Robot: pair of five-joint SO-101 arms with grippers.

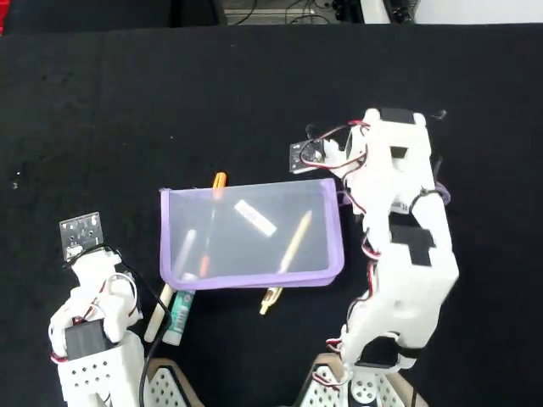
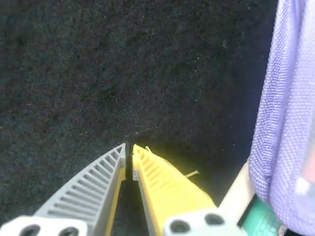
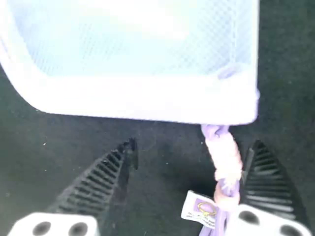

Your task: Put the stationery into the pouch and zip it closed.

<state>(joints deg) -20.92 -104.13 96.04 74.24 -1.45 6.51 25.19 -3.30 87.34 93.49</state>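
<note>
L pincer [image 2: 129, 158] clenched, tips touching, over desk [image 2: 98, 73] beside pouch [image 1: 250, 233]. R pincer [image 3: 192, 146] released, zip pull [image 3: 224, 155] between jaws, at pouch corner.

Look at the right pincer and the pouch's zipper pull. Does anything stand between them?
Nothing visible does. The right pincer is open, and the purple zipper pull lies in the gap between its jaws, close to one of them, just off the corner of the pouch.
</note>
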